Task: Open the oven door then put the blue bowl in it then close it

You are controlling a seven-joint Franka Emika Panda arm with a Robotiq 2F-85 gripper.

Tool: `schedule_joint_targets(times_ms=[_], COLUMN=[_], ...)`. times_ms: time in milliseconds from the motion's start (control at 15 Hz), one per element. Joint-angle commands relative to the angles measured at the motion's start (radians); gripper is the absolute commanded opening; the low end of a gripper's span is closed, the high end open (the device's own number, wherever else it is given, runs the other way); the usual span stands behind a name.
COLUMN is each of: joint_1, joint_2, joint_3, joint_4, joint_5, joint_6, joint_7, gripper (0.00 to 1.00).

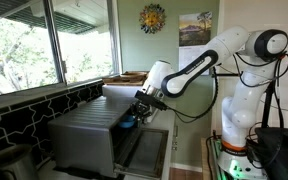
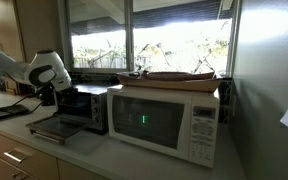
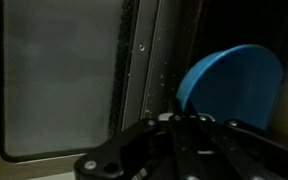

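The silver-grey oven with a ribbed top stands on the counter and also shows in an exterior view. The oven door is open and folded down flat in front of it. My gripper is at the oven's mouth, shut on the rim of the blue bowl. In the wrist view the blue bowl stands tilted just beyond my fingertips, against the dark oven inside. In an exterior view my gripper hides the bowl.
A white microwave-like box stands right beside the oven, with a flat wooden tray on top. Windows run behind the counter. The oven door's glass pane fills the left of the wrist view.
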Motion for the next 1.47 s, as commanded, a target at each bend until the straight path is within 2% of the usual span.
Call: schedule_joint_targets(times_ms=[0, 600, 733, 1067, 1133, 1400], joint_1=[0.003, 0.043, 0.05, 0.072, 0.059, 0.062], joint_2=[0.036, -0.017, -0.027, -0.039, -0.009, -0.011], joint_3=[0.0, -0.041, -0.043, -0.049, -0.027, -0.028], joint_4=[0.009, -0.042, -0.062, -0.113, -0.125, -0.13], joint_5=[-0.017, 0.024, 0.02, 0.027, 0.007, 0.005], joint_6=[0.053, 0.085, 0.125, 0.267, 0.178, 0.192], joint_7=[0.046, 0.025, 0.012, -0.011, 0.016, 0.01], gripper=[0.33, 0.96, 1.0, 1.0, 1.0, 1.0])
